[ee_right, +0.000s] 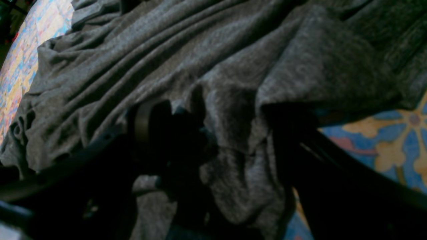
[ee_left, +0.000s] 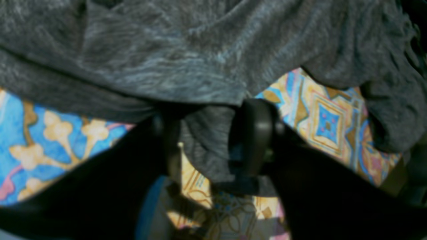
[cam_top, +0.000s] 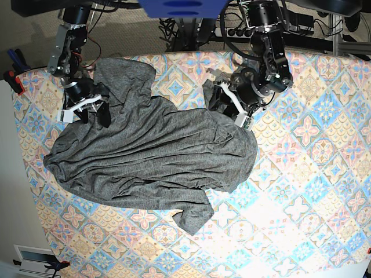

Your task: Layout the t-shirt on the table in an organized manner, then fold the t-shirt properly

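Left gripper (ee_left: 213, 133) is closing on cloth; right gripper (ee_right: 213, 133) (jaws wide) straddles it.

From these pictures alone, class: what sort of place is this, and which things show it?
Probably a robotics lab or test bench. Two arms stand at the far edge of a tile-print table, a grey t-shirt lies rumpled between them, and cables and a power strip run behind.

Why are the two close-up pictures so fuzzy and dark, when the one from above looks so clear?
Left wrist view: the shirt and the left gripper are very close to the lens, so they blur. Right wrist view: dim, with the right gripper almost black in shadow. Base view: bright and sharp, though glare washes out the table at the near edge.
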Motion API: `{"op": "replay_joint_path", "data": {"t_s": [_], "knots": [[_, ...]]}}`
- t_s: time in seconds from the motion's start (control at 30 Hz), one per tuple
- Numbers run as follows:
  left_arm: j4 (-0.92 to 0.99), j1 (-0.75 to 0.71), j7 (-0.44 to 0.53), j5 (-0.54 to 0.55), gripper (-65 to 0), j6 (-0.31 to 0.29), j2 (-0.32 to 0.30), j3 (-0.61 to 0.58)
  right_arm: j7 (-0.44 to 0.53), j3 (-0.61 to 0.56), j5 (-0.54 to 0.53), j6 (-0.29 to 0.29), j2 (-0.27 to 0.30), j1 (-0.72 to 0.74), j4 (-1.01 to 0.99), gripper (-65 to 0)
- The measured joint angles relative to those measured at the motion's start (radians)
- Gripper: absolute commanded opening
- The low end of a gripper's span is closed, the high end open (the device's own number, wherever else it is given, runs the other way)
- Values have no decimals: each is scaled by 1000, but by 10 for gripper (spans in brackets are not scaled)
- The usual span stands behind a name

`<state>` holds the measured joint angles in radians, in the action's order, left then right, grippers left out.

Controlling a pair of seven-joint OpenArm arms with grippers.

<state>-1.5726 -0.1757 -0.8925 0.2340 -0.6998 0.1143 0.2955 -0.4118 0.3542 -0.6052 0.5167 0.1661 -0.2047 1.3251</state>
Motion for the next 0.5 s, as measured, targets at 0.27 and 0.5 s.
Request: {"op": "replay_joint_path", "data": {"t_s": [0.27,0.5], "knots": [[-21,-27,-24,6,-610,-8,-43,66,-24,0,6,-5,12,5,-1,-394],[-81,-61,-43,-1,-611,-9,-182,151,-28,0,7,-14,14,5,-5,-481]]}}
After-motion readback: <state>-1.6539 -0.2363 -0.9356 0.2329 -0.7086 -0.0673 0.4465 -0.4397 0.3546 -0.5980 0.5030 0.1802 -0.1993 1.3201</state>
